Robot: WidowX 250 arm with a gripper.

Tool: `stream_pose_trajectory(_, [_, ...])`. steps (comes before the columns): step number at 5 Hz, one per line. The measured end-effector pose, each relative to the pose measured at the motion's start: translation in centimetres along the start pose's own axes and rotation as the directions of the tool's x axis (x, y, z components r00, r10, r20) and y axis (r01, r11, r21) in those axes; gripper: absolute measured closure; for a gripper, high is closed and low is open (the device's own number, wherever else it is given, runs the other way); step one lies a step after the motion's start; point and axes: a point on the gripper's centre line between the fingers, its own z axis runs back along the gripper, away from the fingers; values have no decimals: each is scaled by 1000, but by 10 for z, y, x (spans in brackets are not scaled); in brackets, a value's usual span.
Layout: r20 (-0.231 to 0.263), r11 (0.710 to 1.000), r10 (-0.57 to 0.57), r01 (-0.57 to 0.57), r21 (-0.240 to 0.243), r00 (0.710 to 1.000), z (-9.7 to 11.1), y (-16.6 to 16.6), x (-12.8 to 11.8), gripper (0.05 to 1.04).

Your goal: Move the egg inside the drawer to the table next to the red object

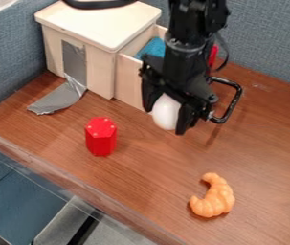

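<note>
The gripper (166,115) hangs over the table (147,177) just in front of the open drawer and is shut on the white egg (165,112). One finger is on each side of the egg, whose lower part shows between them. The red hexagonal object (101,136) stands upright on the table, to the left of the egg and a little nearer the front. The drawer (129,81) sticks out of the right side of the wooden cabinet, with a blue item (152,48) inside; the arm hides part of it.
The wooden cabinet (96,52) stands at the back left, with grey tape (59,97) running from it onto the table. An orange croissant (213,196) lies at the front right. Blue-grey partitions (268,43) border the back and left.
</note>
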Motion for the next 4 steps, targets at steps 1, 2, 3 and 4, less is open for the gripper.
stream_pose_trajectory(1, [-48,1000,26,-25,13,999,-26,1,-11,234])
stream_pose_trajectory(2, [-89,999,36,-32,44,995,-41,8,-15,234])
stream_pose_trajectory(3, [-129,995,88,-81,58,988,-52,19,-23,234])
stream_pose_trajectory(4, [-150,991,124,-115,65,981,-55,25,-30,234])
